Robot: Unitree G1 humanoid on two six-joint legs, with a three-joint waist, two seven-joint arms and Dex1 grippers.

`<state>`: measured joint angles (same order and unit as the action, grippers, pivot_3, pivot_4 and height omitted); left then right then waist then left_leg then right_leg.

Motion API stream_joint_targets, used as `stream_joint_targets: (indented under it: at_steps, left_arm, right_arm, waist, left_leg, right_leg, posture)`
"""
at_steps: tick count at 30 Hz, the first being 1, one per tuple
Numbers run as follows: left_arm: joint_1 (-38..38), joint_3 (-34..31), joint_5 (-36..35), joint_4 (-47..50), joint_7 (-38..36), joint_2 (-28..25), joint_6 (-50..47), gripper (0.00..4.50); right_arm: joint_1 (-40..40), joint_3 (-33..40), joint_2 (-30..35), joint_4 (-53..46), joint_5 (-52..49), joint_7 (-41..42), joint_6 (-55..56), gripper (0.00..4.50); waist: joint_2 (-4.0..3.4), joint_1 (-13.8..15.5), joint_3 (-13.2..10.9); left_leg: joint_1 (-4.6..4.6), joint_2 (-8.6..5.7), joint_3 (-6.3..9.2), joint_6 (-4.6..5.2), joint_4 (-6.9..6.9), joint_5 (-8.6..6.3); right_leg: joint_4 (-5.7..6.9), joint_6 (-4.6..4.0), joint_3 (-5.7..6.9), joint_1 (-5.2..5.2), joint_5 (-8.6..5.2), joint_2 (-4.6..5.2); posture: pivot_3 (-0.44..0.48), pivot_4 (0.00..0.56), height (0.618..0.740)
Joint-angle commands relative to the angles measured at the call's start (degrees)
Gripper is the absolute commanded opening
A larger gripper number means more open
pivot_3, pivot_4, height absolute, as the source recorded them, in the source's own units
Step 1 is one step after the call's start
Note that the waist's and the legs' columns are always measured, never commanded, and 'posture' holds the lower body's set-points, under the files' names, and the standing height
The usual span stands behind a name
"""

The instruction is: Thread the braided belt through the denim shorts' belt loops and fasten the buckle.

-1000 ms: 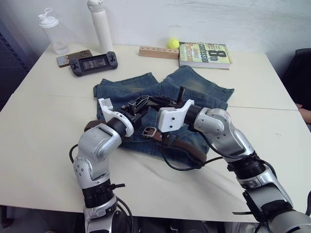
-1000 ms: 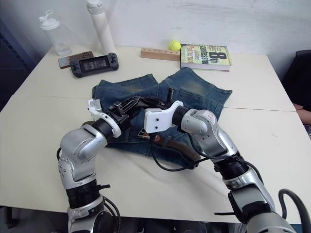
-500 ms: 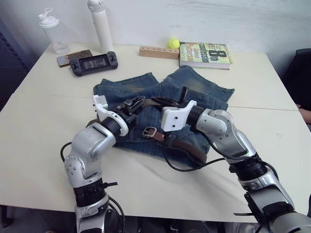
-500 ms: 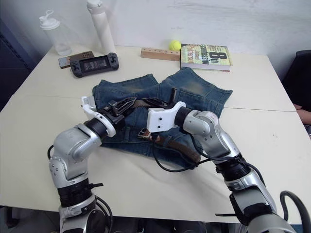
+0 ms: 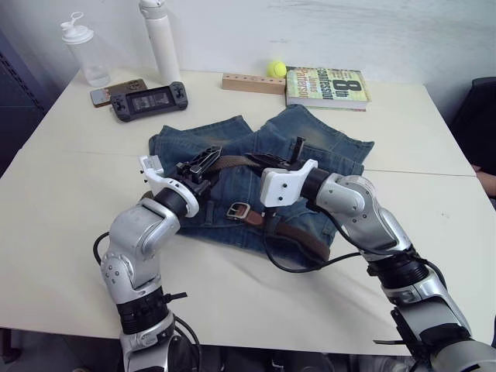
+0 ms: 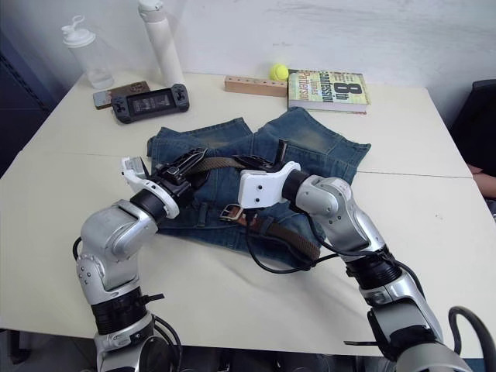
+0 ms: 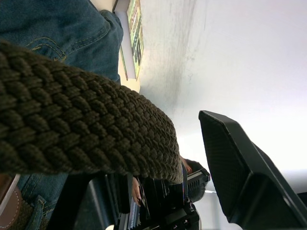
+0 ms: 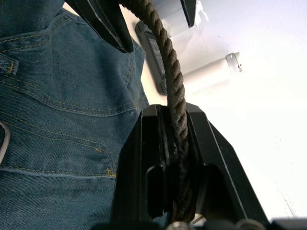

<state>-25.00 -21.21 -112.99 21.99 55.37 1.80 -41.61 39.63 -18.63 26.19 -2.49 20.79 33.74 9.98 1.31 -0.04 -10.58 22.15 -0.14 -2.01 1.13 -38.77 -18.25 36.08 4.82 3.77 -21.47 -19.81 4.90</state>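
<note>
left pincer [image 5: 203, 157] further left, one braided belt [image 5: 232, 162]

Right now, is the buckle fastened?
No: the buckle lies open on the shorts, with the belt arched between the two hands, away from it.

The denim shorts [image 5: 310, 151], blue with faded tan patches, lie flat and rumpled. The braided belt [image 5: 232, 162], brown and woven, arches loosely above the shorts, then curves down across their near edge. The buckle [image 5: 236, 210], silver, lies unfastened on the shorts.
</note>
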Motion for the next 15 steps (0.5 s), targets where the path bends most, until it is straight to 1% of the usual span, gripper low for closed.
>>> stream_joint_targets:
  at_steps: [1,15]
  left_arm:
    - [-0.9,1.1,0.0,1.2,-1.1,0.5,-1.5,2.41]
    - [-4.0,2.9,0.0,-0.7,0.9,2.9,-2.1,2.41]
  right_arm:
    - [0.7,1.7,-0.2,-2.1,-1.2,-0.1,0.3,0.00]
    - [0.4,1.0,-0.5,-3.1,-1.2,0.5,0.5,0.00]
  waist:
    - [0.00,0.0,0.0]
    - [0.00,0.0,0.0]
  left_leg:
    - [0.00,0.00,0.00,0.00,0.00,0.00]
    - [0.00,0.00,0.00,0.00,0.03,0.00]
  right_leg:
    - [0.00,0.00,0.00,0.00,0.00,0.00]
    - [-0.05,0.02,0.01,0.00,0.01,-0.01]
  posture:
    - [0.000,0.150,0.738]
    - [0.000,0.150,0.738]
